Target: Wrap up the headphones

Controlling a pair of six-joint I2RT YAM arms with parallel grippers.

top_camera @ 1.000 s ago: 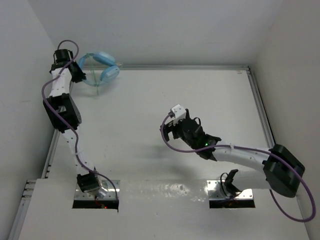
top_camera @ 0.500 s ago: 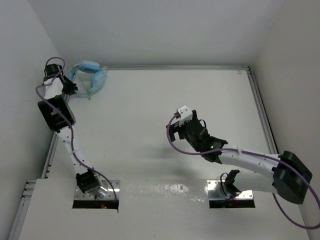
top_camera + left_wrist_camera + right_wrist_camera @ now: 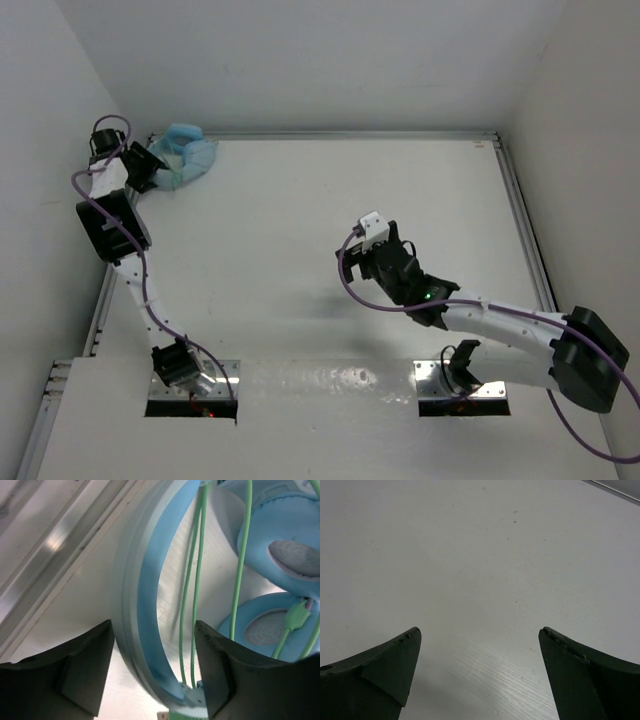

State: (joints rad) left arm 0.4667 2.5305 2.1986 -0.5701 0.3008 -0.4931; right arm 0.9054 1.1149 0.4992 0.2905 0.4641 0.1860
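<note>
The light blue headphones [image 3: 186, 154] lie on the table in the back left corner, earcups together. My left gripper [image 3: 148, 166] is at their left side. In the left wrist view its jaws [image 3: 152, 626] stand open around the padded headband [image 3: 150, 605], with a gap on the right side. The pale green cable [image 3: 200, 555] runs in strands across the headband arch and over the two earcups [image 3: 290, 545]. My right gripper [image 3: 362, 258] hovers over the middle of the table, wide open [image 3: 479, 632] with only bare tabletop between its fingers.
A metal rail [image 3: 50, 545] runs along the table's left edge close beside the headphones. The white walls meet just behind them. Another rail [image 3: 520, 220] borders the right side. Purple arm cables loop off both arms.
The left arm has swung the headphones left into the back corner and set them down, and its jaws have gone from shut to open. The right arm has drifted slightly right.
</note>
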